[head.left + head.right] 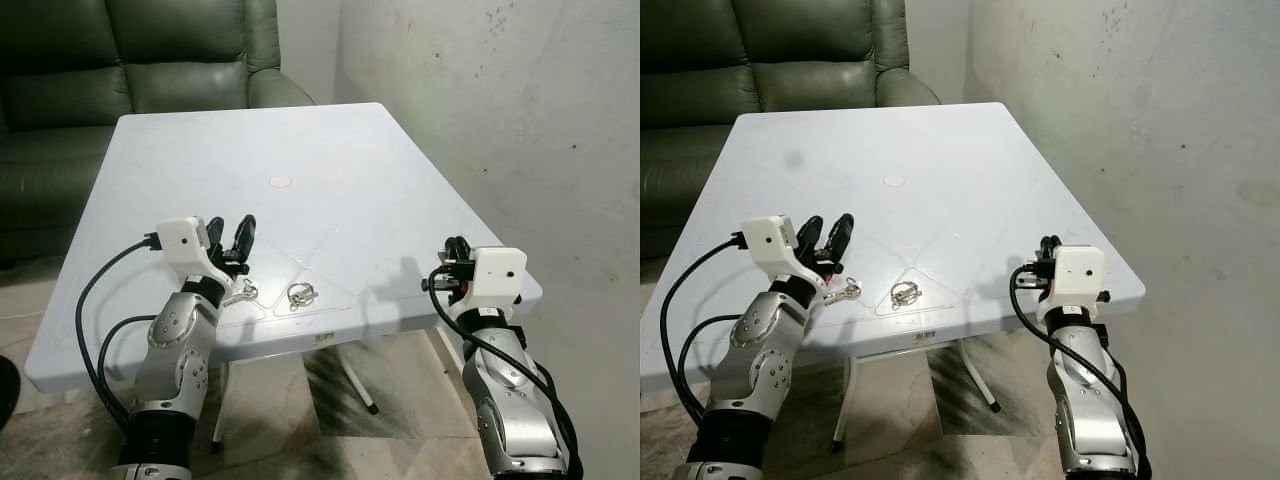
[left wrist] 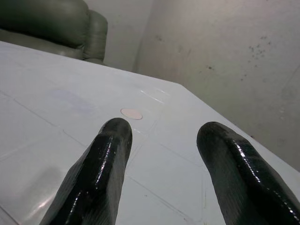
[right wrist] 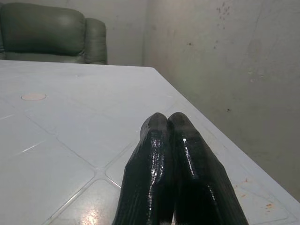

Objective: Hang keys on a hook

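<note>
1. The small metal keys on a ring [image 1: 301, 294] lie near the front edge of the white plastic table [image 1: 330, 150].
2. The left gripper [image 1: 229, 243] hovers just beside them, fingers spread and empty, probably to grasp.
3. The right gripper [image 1: 455, 262] waits with fingers pressed together, holding nothing.

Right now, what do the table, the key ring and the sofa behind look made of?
Table: looks like moulded white plastic, semi-gloss; soft reflections, moulded seam lines and a round centre plug.
Key ring: probably metal, bright silvery glints on thin loops; too small to tell more. A second metal piece lies by the left gripper.
Sofa: dark green leather or faux leather, with a smooth sheen and creases.
</note>
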You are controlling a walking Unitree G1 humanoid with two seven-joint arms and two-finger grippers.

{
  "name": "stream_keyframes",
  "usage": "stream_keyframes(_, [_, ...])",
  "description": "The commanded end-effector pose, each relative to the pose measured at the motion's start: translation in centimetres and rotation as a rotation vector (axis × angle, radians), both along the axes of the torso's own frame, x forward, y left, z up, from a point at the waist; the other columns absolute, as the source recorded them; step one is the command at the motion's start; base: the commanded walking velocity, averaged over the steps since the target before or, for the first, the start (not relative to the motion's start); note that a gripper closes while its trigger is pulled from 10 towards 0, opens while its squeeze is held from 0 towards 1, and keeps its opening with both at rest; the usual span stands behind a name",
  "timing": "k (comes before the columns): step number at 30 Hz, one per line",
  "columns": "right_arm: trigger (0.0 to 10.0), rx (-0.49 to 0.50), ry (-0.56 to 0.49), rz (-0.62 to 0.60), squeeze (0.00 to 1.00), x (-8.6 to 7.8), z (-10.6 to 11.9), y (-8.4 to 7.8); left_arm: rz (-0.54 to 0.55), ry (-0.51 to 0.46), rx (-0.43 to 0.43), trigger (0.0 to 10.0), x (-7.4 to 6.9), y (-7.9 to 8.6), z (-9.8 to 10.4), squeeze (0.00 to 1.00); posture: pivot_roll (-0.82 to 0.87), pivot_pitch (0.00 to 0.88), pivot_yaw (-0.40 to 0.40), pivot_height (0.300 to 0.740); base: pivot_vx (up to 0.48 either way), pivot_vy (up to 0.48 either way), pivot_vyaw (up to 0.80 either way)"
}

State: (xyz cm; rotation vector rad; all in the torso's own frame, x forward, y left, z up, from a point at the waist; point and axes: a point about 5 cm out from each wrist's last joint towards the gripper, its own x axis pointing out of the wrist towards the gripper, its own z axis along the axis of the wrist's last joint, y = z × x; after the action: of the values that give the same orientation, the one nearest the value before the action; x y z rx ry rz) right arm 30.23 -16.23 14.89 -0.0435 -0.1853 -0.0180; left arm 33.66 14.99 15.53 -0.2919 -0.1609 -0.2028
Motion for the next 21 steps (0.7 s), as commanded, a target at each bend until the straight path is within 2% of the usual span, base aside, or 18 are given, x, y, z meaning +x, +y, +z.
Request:
stream_keyframes(1, [10.0,-0.004,-0.008,0.001,0.00,-0.07,0.27,-0.19,-0.010,-0.010,0.010,10.0,0.17,-0.16,0.19,0.00,0.04,0.017,-0.008,0.740,0.000,0.000,-0.79])
stream_keyframes(4, [10.0,-0.005,-0.009,0.000,0.00,-0.06,0.32,-0.22,-0.013,-0.008,0.007,10.0,0.21,-0.24,0.18,0.00,0.04,0.014,-0.008,0.740,0.000,0.000,-0.79])
stream_keyframes(11, [10.0,-0.006,-0.010,0.000,0.00,-0.04,0.35,-0.26,-0.019,-0.001,0.002,10.0,0.31,-0.40,0.09,0.00,0.04,0.014,-0.010,0.740,0.000,0.393,-0.79])
stream_keyframes(21, [10.0,-0.012,-0.010,0.005,0.00,-0.06,0.41,-0.30,0.003,0.028,-0.022,10.0,0.45,-0.48,-0.14,0.00,0.04,0.013,-0.015,0.740,0.000,0.000,-0.79])
